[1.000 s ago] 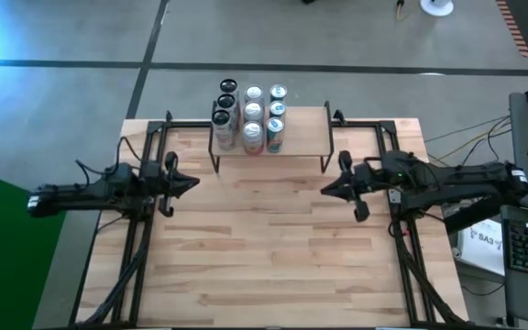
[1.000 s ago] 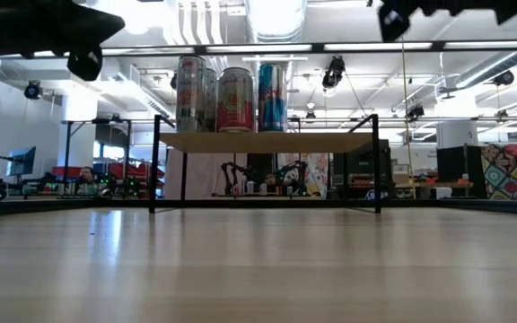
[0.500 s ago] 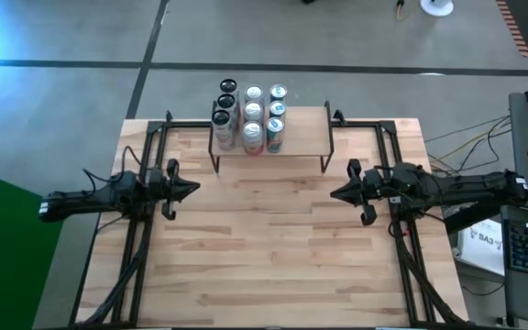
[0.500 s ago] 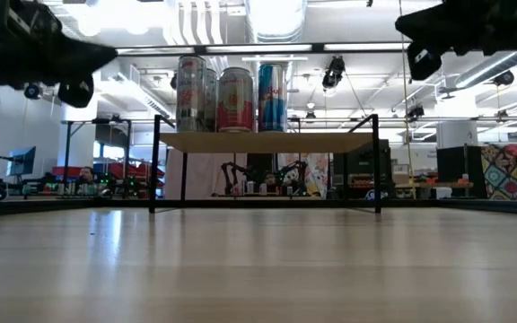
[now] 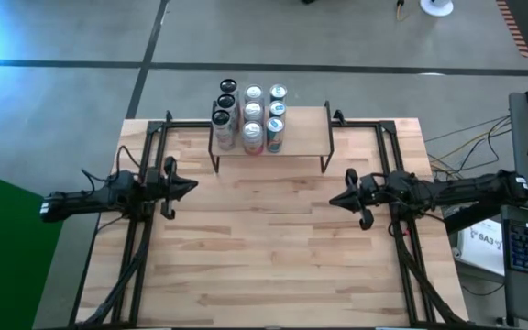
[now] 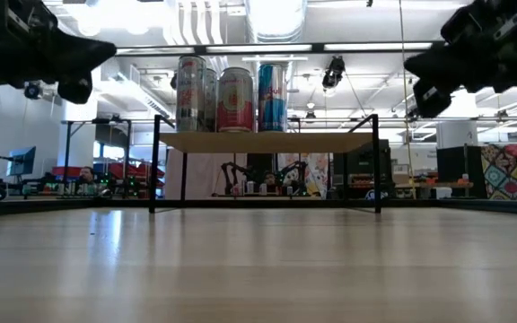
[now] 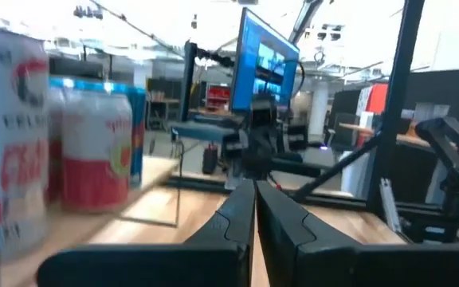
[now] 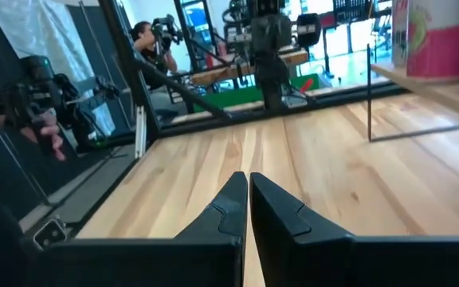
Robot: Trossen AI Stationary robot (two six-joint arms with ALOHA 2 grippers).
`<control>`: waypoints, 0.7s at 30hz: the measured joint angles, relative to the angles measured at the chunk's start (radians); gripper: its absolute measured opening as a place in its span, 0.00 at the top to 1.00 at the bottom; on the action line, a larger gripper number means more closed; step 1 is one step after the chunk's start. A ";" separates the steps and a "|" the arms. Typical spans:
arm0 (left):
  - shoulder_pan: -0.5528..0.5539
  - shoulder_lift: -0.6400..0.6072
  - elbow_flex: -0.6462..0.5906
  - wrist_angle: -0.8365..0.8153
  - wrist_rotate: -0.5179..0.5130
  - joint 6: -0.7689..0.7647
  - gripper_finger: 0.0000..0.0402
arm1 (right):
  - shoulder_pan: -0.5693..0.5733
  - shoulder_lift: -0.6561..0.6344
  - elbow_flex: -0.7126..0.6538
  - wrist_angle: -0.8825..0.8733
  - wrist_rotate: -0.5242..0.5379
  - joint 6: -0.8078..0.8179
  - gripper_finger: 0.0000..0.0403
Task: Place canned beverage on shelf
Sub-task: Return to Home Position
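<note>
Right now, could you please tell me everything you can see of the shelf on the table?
The shelf is a low rectangular rack: a light wood top board on thin black wire legs. It stands upright, centred at the table's far edge. Cans stand grouped on the end nearer the left arm; the other end is bare. Nothing else touches it.

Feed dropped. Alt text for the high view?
Nine drink cans stand three-by-three on the left end of the small wood-topped, black-wire-legged shelf at the far edge of the wooden table. The left gripper and right gripper, shut and empty, hang over the table.
</note>
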 joint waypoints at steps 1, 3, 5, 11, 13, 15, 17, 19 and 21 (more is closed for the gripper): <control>0.000 0.000 0.007 -0.002 -0.006 0.015 1.00 | 0.000 -0.007 -0.011 0.001 0.000 0.002 0.98; 0.000 0.000 0.007 -0.019 -0.019 0.030 1.00 | 0.000 -0.015 -0.038 0.018 -0.001 0.020 0.98; 0.000 0.001 -0.004 -0.021 -0.037 0.031 1.00 | 0.000 -0.015 -0.071 0.062 -0.003 0.063 0.98; 0.000 0.001 -0.014 -0.016 -0.052 0.024 1.00 | -0.006 -0.015 -0.087 0.079 -0.103 0.083 0.98; 0.000 0.001 -0.014 -0.012 -0.052 0.024 1.00 | -0.015 -0.022 -0.087 0.074 -0.147 0.073 0.98; 0.000 0.001 -0.012 -0.015 -0.052 0.029 1.00 | -0.032 -0.039 -0.087 0.060 -0.189 0.066 0.98; 0.000 0.001 -0.009 -0.012 -0.052 0.036 1.00 | -0.057 -0.073 -0.087 0.031 -0.207 0.063 0.98; 0.000 0.001 -0.009 -0.012 -0.053 0.037 1.00 | -0.086 -0.118 -0.087 -0.003 -0.226 0.057 0.98; 0.000 0.001 -0.009 -0.012 -0.053 0.026 1.00 | -0.118 -0.176 -0.087 -0.042 -0.236 0.050 0.98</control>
